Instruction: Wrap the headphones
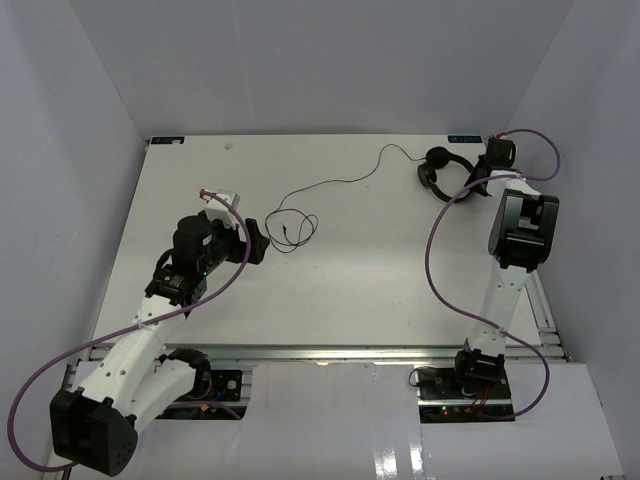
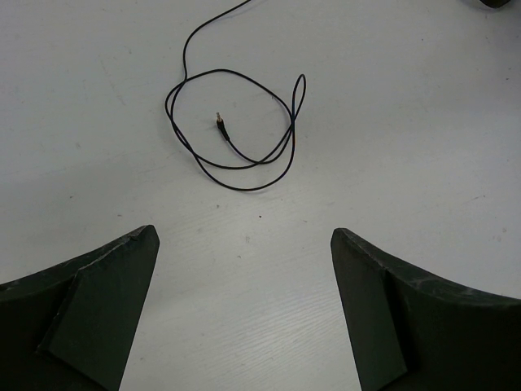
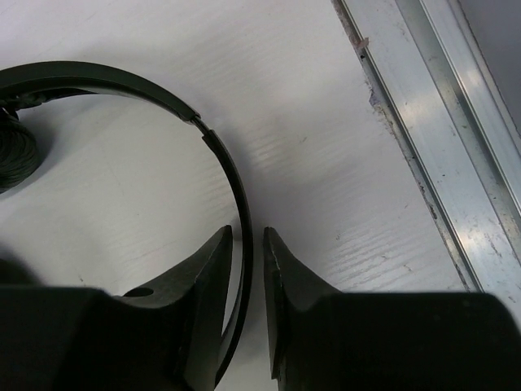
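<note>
At two o'clock on the table (image 1: 350,290), we had the right gripper (image 3: 247,236) closing on the headphones (image 1: 443,170), at the headband. Our left gripper (image 2: 244,235) hung spread wide, the cord (image 2: 186,57) coiled at its twelve o'clock.

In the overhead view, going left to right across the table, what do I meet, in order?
Left gripper, open → loose coil of cord → headphones → right gripper, closing on their headband.
</note>
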You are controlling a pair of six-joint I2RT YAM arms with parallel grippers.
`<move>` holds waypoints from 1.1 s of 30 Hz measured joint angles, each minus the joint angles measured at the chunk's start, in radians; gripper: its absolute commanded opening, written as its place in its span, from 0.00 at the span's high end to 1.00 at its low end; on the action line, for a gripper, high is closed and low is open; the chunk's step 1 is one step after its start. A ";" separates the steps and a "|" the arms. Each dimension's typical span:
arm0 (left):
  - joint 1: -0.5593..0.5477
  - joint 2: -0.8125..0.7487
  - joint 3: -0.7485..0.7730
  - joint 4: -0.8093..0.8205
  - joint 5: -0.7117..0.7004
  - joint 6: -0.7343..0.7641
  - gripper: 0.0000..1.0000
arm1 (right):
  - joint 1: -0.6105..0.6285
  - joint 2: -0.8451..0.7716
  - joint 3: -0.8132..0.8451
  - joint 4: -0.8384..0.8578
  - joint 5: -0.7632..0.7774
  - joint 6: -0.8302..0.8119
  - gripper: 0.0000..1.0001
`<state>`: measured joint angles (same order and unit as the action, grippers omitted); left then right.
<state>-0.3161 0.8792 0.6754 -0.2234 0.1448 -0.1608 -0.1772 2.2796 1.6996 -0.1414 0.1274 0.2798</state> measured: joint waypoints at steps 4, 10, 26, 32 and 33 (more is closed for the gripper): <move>0.000 -0.005 0.000 0.000 0.000 0.000 0.02 | -0.007 -0.002 -0.011 0.016 -0.027 -0.003 0.92; 0.000 -0.009 -0.006 0.005 0.000 0.003 0.02 | -0.009 -0.012 -0.032 0.031 -0.047 -0.014 0.92; -0.004 0.018 -0.055 0.151 0.419 0.025 0.02 | 0.089 -0.746 -0.830 -0.023 -0.488 -0.355 0.92; -0.122 0.092 -0.024 0.255 0.530 0.100 0.02 | 0.087 -1.049 -0.912 -0.045 -0.607 -0.549 0.92; -0.150 0.114 -0.010 0.268 0.538 0.122 0.02 | 0.086 -1.084 -0.913 -0.044 -0.613 -0.573 0.92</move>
<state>-0.4658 0.9928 0.6649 0.0448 0.6825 -0.0385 -0.0911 1.1958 0.7862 -0.1859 -0.4855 -0.2932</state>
